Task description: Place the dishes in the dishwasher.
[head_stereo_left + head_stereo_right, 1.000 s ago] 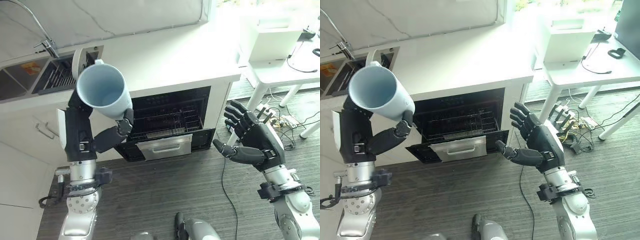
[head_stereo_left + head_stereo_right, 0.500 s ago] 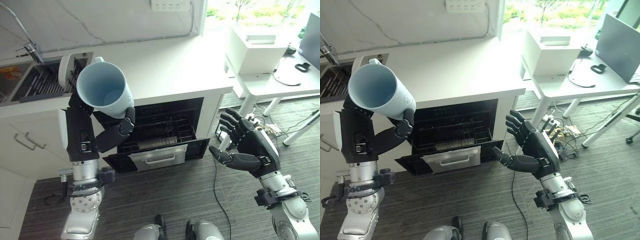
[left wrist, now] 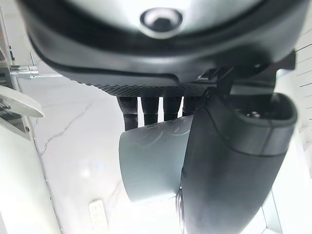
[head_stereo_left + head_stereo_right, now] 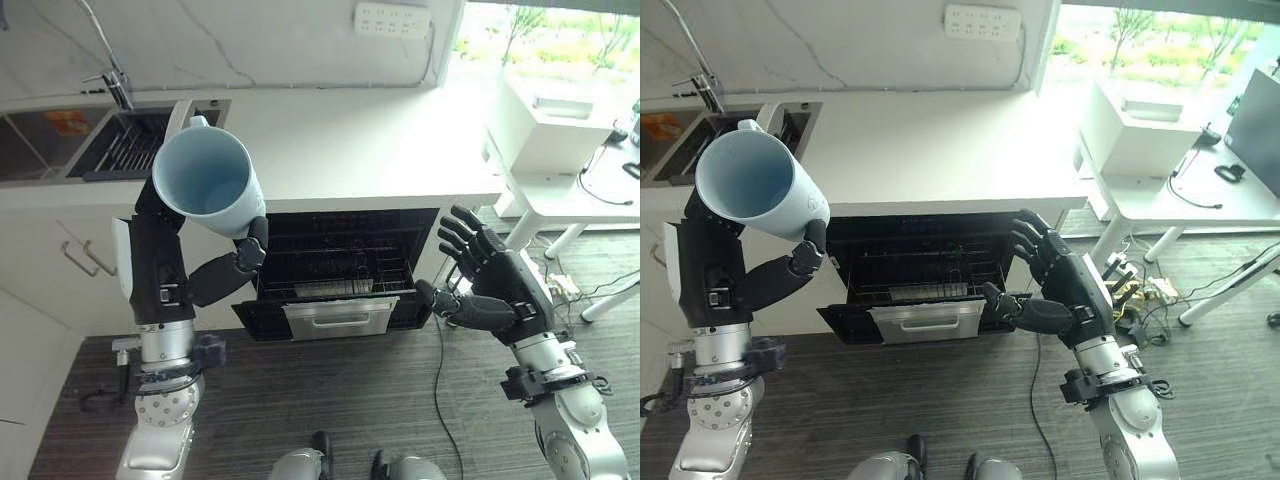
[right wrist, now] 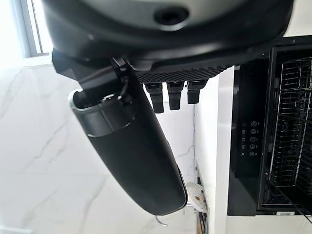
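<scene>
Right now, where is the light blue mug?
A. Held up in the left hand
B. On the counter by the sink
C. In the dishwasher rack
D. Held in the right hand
A: the left hand has its fingers and thumb curled round the light blue mug, raised in front of the counter; the right hand is open.

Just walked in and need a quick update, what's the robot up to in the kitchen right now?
It is loading the dishwasher, whose door hangs open under the counter with the wire rack showing. The left robot hand holds a pale blue mug raised above the counter edge, its mouth facing the head camera. The right robot hand is open and empty beside the dishwasher door.
</scene>
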### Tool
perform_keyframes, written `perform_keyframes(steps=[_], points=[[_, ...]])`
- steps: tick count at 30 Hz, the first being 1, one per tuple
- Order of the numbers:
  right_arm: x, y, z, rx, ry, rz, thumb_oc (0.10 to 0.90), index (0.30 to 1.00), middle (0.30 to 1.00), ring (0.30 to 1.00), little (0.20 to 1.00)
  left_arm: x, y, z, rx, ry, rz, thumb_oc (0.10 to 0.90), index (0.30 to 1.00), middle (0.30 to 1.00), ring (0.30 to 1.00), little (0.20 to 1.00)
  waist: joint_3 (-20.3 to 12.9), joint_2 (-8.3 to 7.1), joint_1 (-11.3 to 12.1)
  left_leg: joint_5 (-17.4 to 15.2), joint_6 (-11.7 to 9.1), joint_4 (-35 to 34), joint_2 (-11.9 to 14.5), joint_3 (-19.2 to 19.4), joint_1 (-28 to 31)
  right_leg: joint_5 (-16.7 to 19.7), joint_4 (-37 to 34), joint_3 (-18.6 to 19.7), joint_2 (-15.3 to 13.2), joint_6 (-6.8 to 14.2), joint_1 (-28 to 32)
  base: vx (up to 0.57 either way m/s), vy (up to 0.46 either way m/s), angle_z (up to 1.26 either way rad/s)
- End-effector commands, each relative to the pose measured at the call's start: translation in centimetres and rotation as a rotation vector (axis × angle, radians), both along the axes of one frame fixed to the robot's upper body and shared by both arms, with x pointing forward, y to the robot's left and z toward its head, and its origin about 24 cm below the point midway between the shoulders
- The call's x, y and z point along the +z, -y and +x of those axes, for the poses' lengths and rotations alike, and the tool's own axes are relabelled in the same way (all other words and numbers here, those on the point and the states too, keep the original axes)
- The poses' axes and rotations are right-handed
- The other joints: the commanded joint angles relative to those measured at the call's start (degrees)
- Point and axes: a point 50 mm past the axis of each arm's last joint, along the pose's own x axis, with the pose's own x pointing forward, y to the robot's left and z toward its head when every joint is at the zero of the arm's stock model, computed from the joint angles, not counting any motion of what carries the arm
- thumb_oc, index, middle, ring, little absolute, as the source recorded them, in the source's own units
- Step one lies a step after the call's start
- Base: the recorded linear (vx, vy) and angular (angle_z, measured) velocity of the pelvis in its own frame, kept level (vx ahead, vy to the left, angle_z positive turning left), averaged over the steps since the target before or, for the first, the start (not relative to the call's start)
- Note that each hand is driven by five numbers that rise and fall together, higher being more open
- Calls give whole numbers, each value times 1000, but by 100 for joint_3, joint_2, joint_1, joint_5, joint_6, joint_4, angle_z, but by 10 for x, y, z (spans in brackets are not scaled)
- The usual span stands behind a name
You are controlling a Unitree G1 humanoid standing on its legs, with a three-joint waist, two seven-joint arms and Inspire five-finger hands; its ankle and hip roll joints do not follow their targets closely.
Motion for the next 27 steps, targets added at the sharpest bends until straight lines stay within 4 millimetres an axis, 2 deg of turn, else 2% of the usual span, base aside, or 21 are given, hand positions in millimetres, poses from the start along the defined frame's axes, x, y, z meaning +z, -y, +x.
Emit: perform_keyframes(steps=[1,2,4,6,7,11,15,17,18,19,20,21,22,25,27], points=[[42,-11,3,32,289,39,800,900,900,900,900,47,3,-6,-50,269,52,400,300,300,300,300,-28,-51,-100,-1115,-417,20,-98,-340,478,437,-1009,-144,-52,-220,476,337,-285,-10],[40,-8,2,30,270,52,800,900,900,900,900,47,4,-5,-70,259,54,400,300,300,300,300,-9,-213,-253,-1294,-412,20,-247,-334,680,283,-1009,333,-309,-160,-159,321,-279,-12],[41,-9,3,35,264,53,800,900,900,900,900,47,6,-5,-82,259,54,400,300,300,300,300,-2,-221,-343,-1351,-399,20,-274,-349,785,415,-1009,551,-346,-108,-437,243,-184,4],[41,-11,3,39,260,54,800,900,900,900,900,48,7,-5,-80,259,53,400,300,300,300,300,8,-210,-374,-1371,-387,20,-291,-373,839,494,-1009,601,-352,-105,-551,217,-182,25],[41,-14,3,53,250,43,800,900,900,900,900,49,9,-5,-76,269,37,400,300,300,300,300,1,-223,-456,-1516,-333,20,-350,-471,996,532,-1009,743,-307,-58,-731,272,-288,39],[44,-15,6,53,248,33,800,900,900,900,900,48,10,-6,-64,277,12,400,300,300,300,300,-143,-252,-473,-1685,-322,20,-323,-410,1159,486,-1009,651,-287,-58,-630,267,-343,45],[47,-10,6,43,237,11,800,900,900,900,900,46,9,-8,-73,259,-53,400,300,300,300,300,-380,-176,-560,-1726,-597,20,-5,-119,1532,215,-1009,371,-258,-315,-406,235,-315,8],[47,-5,3,39,223,10,800,900,900,900,900,46,9,-11,-79,260,-56,400,300,300,300,300,-416,-151,-562,-1524,-731,20,69,-44,1582,133,-1009,320,-228,-395,-295,160,-152,24],[46,-1,1,37,210,-2,800,900,900,900,900,46,8,-13,-81,262,-63,400,300,300,300,300,-417,-156,-515,-1110,-824,20,60,-15,1603,30,-1009,310,-221,-466,-174,182,-151,27],[46,0,1,42,210,-4,800,900,900,900,900,45,8,-15,-81,265,-68,400,300,300,300,300,-392,-180,-483,-871,-864,20,53,9,1555,-34,-1009,326,-231,-508,-89,146,-122,20],[46,1,0,44,211,-5,800,900,900,900,900,45,8,-15,-82,267,-69,400,300,300,300,300,-377,-197,-469,-782,-880,20,47,21,1530,-59,-1009,334,-241,-527,-55,79,-43,8],[46,2,0,44,209,-17,800,900,900,900,900,44,8,-16,-82,271,-78,400,300,300,300,300,-332,-210,-455,-762,-875,20,115,126,1350,-115,-1009,352,-246,-532,33,22,112,2],[49,4,4,30,217,-31,800,900,900,900,900,43,9,-15,-84,277,-103,400,300,300,300,300,-266,-106,-546,-858,-953,20,586,490,987,-220,-1009,353,-192,-496,129,3,162,15],[52,5,4,17,241,-46,800,900,900,900,900,41,8,-13,-60,283,-147,400,300,300,300,300,-228,18,-617,-593,-1197,20,1129,641,558,-350,-1009,297,-236,-447,220,-1,231,36],[53,4,6,24,238,-44,800,900,900,900,900,38,10,-8,-34,267,-155,400,300,300,300,300,-254,37,-630,-650,-1214,20,1180,555,473,-407,-1009,248,-333,-409,237,41,290,22]])
